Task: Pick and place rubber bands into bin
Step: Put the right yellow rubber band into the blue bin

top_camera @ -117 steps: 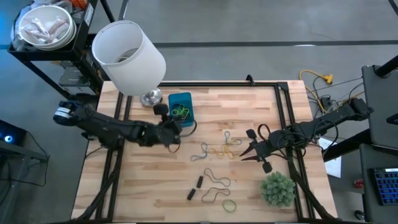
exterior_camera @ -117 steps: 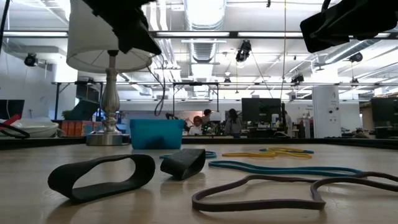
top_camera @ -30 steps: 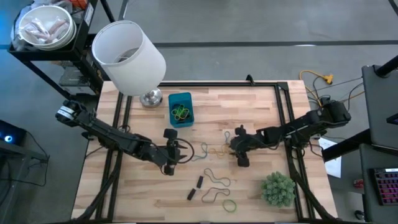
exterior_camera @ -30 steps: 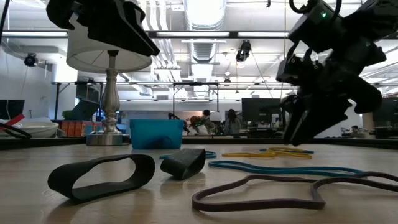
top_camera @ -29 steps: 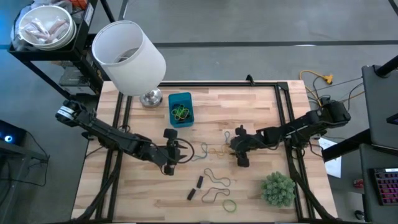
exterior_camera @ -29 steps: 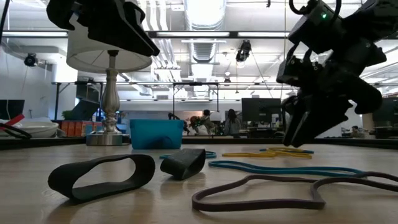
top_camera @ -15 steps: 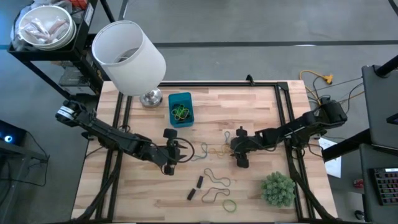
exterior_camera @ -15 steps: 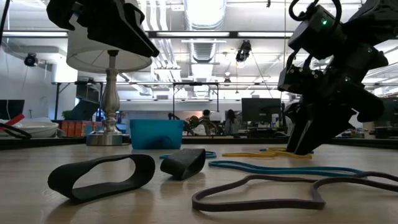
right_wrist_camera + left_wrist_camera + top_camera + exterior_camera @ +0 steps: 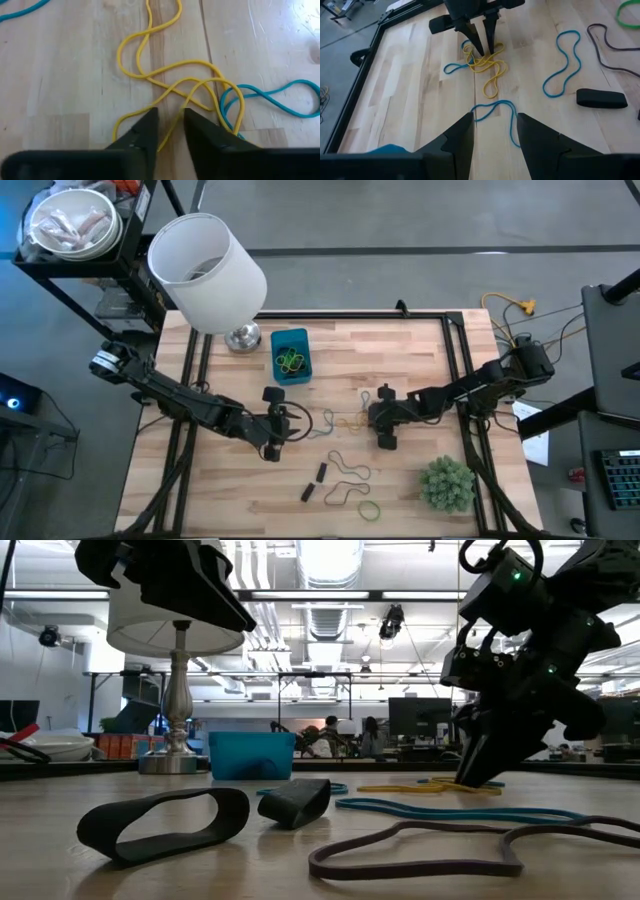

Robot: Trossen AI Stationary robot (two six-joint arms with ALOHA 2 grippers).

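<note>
A tangle of yellow rubber bands (image 9: 352,421) lies flat on the wooden table's middle, with a blue one (image 9: 270,97) looped into it. My right gripper (image 9: 169,114) is down at this tangle, open by a narrow gap, one yellow strand (image 9: 175,125) between its fingers. My left gripper (image 9: 495,125) hovers open left of the tangle, over a blue band (image 9: 492,107). The blue bin (image 9: 290,352) stands at the far side with green and yellow bands inside. More bands lie nearer: a blue loop, a brown loop (image 9: 350,470), a green one (image 9: 369,509), two wide black ones (image 9: 165,823). My right gripper comes at the yellow tangle slanting down from the table's right, its fingertips (image 9: 474,46) at the table top. A single yellow strand (image 9: 176,121) runs through the gap between them. Whether either finger touches it I cannot tell.
A lamp with a big white shade (image 9: 205,270) and a metal base (image 9: 242,337) stands at the far left, beside the bin. A bushy green plant (image 9: 445,483) sits at the near right. Black frame rails (image 9: 455,380) run along the table's sides.
My right gripper has sunk to the table at the yellow tangle and edged toward the table's left. Its fingers are now around a yellow strand. The bands lie as before.
</note>
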